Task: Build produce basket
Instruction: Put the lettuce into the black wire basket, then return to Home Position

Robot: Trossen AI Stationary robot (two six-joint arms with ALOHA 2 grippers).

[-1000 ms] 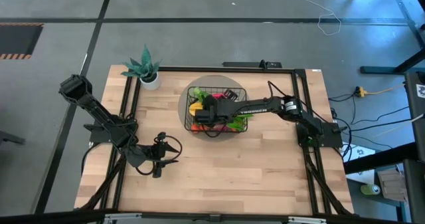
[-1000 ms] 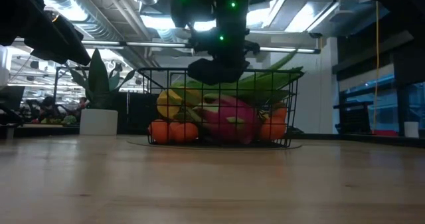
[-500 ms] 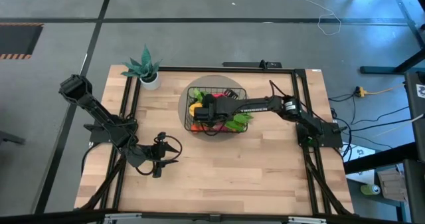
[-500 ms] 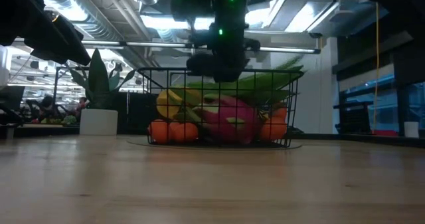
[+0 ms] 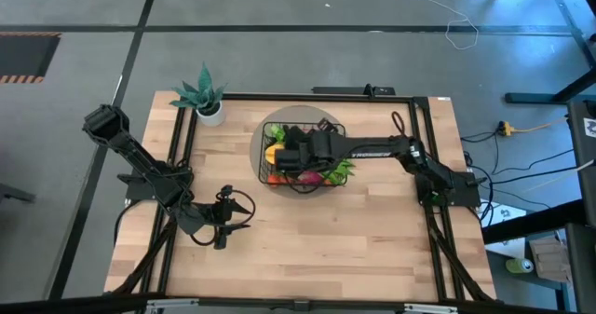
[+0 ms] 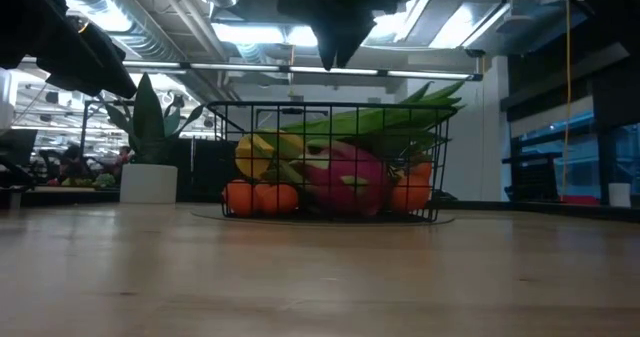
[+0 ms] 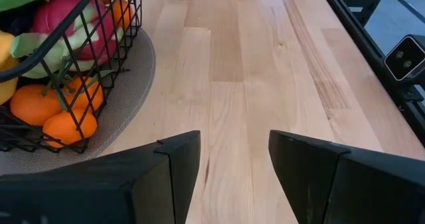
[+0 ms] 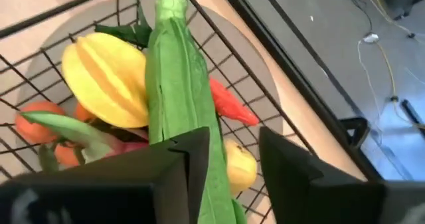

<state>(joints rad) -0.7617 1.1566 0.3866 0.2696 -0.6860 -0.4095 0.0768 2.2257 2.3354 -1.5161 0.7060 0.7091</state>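
The black wire basket [image 5: 265, 135] [image 6: 440, 182] stands on a round grey mat at the table's far middle. It holds the produce: a pink dragon fruit [image 6: 345, 177], orange tomatoes [image 6: 255, 195], a yellow ribbed fruit [image 8: 106, 78], a red pepper [image 8: 229, 106] and a lemon [image 8: 240, 165]. A long green leafy bundle [image 8: 179, 98] [image 6: 390, 122] lies across the top of the pile. My right gripper [image 6: 330, 57] [image 8: 234, 151] hangs open well above the basket, pointing steeply down, with nothing between its fingers. My left gripper [image 5: 237, 211] [image 7: 234, 144] stands open over bare wood near the table's left side.
A small white pot with a teal plant [image 5: 203, 98] [image 6: 150, 167] stands at the far left corner. Black frame rails [image 5: 182, 165] run along the table's edges. Bare wood [image 5: 317, 239] stretches from the basket to the near edge.
My right gripper has risen from just over the produce to well above the basket's rim, tipping a little as it went, its fingers no wider or narrower than before. The green bundle and the other produce have stayed in the basket.
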